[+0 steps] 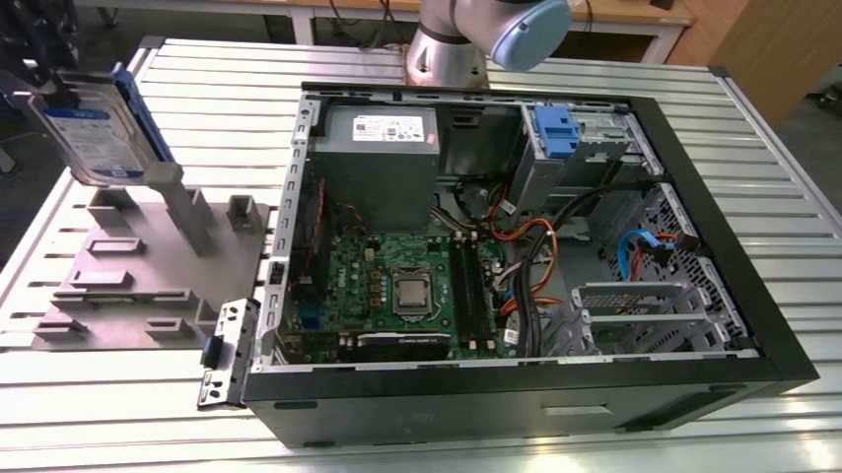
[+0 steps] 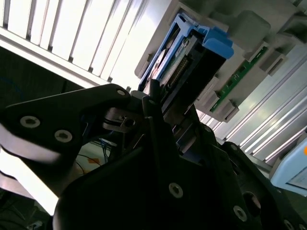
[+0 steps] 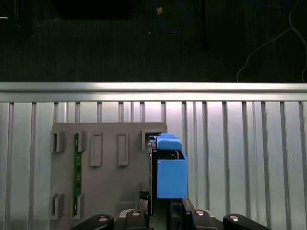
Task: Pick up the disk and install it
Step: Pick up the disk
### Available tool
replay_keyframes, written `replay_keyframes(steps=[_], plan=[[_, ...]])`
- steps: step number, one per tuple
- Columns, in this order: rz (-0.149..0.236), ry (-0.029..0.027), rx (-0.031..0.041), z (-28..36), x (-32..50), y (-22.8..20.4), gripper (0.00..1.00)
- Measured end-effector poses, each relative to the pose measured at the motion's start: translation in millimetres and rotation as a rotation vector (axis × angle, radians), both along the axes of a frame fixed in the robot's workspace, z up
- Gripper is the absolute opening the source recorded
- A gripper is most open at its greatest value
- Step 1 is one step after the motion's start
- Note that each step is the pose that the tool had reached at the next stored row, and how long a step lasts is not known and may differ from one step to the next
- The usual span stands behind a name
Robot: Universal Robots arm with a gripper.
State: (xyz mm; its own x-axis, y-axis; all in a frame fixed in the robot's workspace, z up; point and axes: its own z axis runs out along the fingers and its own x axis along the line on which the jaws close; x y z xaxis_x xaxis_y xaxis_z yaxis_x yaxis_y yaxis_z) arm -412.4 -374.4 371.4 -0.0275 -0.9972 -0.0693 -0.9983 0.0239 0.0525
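Holding step of the pick-up: gripper [image 3: 160, 207], fingers closed against the two broad faces of the disk [image 1: 90, 133], which stands on edge between them with its blue carrier frame along one side. Directly beneath the gripper: grey fixture plate [image 1: 125, 286] with upright posts and slots; whether the disk's lower edge has cleared its post cannot be told. Under the plate: slatted metal table [image 1: 790, 148]. Well apart from the gripper, toward the exterior view's right: open computer case [image 1: 526, 389], lying on its side. Contents: power-supply box [image 1: 375, 148], motherboard [image 1: 394, 286], orange and black cables [image 1: 539, 246], and, farthest from the gripper, drive bay [image 1: 553, 133] with a blue latch. Status, by judgement: grasp made, install not yet begun. The install calls for clearing the case wall and cables, then squaring the carrier to the bay.
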Motion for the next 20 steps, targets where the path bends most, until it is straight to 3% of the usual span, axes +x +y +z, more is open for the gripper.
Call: replay_keyframes(steps=[20], plan=[[0.000, 0.0000, 0.0000, 85.2, 0.2, 0.0, 0.35]])
